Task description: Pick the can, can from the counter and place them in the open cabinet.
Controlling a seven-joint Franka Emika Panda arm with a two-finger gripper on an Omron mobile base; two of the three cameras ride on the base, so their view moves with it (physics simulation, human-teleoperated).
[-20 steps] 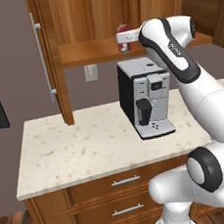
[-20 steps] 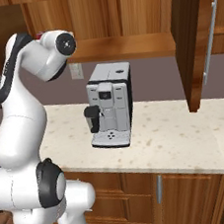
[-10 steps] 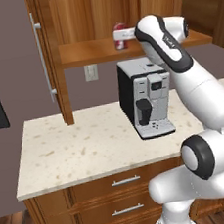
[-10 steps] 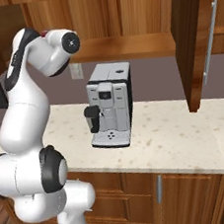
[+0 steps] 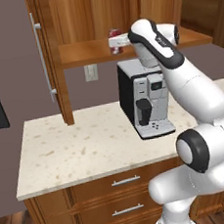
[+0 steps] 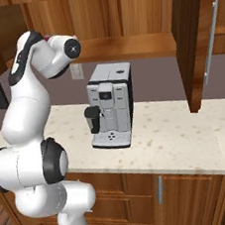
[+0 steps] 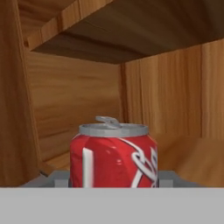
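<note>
We are looking at a rendered kitchen w/ a white robot arm reaching up toward an open cabinet [image 5: 122,14] of brown wood, mounted on the wall above a cream speckled counter [image 5: 83,146]. The arm is rising from the lower right of the left base view and bending over a silver and black coffee machine [image 5: 144,98], which is standing on the counter just below the cabinet's plank shelf [image 5: 85,52].

At the arm's end the jaws [image 5: 117,44] are holding a can [image 5: 115,36] at the shelf's front edge, approx. above the coffee machine. In the hand view we are seeing that can [image 7: 113,155] close up: red w/ grey-white markings and a silver top w/ a pull tab, standing upright between the two grey finger tips [image 7: 57,178], one at each side of it. The jaws are closing on it from both sides (we cannot tell whether its base is touching the shelf, since the bottom of the can is hidden). Behind it we are seeing the cabinet's wooden back wall and side wall, and the underside of a board above.

The cabinet door [image 5: 49,62] is standing open at the left in the left base view, carrying a long silver bar handle [image 5: 41,60]. Below the counter, wooden drawers [image 5: 121,201] w/ silver handles are showing. In the right base view the arm's wrist is hiding the can, and the door [image 6: 195,39] is at the right.
</note>
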